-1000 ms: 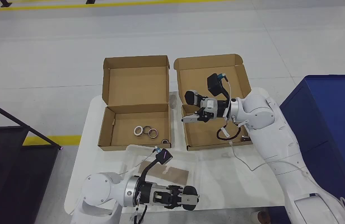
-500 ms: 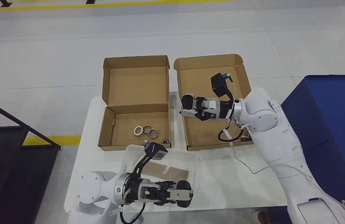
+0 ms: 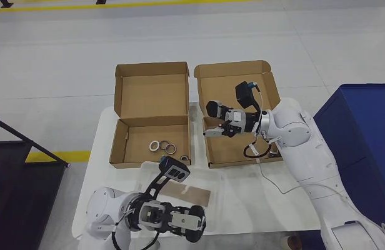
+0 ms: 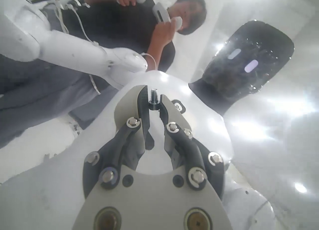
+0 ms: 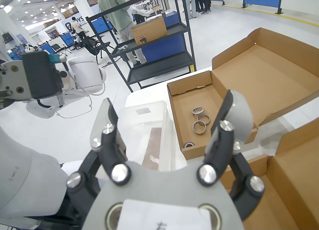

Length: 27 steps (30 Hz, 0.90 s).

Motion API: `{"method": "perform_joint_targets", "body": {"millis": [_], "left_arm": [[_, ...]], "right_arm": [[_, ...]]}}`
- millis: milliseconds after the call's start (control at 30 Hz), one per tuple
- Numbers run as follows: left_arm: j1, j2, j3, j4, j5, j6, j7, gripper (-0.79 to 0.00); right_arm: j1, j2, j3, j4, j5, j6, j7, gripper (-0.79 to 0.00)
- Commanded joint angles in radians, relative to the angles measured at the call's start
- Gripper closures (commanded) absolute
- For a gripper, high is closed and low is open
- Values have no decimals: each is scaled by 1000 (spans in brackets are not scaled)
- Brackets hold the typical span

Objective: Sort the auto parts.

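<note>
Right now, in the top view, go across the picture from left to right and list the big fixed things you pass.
dark platform → left cardboard box → right cardboard box → blue cabinet

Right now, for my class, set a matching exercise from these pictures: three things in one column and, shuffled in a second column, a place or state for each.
1. bolt
2. metal rings
3. right tool

A. open and empty
B. lying in the left box
C. pinched in the left tool

Pairs: 1-C, 2-B, 3-A.
</note>
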Motion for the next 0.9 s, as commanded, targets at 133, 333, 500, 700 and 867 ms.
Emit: {"method": "perform_joint_targets", "body": {"millis": [133,333,500,700,867], "left_arm": [[37,8,-37,-58,-37,-54,117,0],[42,12,-51,-70,-30,-63,121,0],[42,12,-50,-70,-28,-62,128,0],[22,9,-11,-72,-347,109,218,0],[-13,18,32,-45,-485,357,259,0]], "right_arm": [[0,0,0,0,0,0,0,-785],[0,0,0,0,0,0,0,-785],[0,0,0,0,0,0,0,-785],[0,0,0,0,0,0,0,-785],[0,0,0,0,0,0,0,-785]]}}
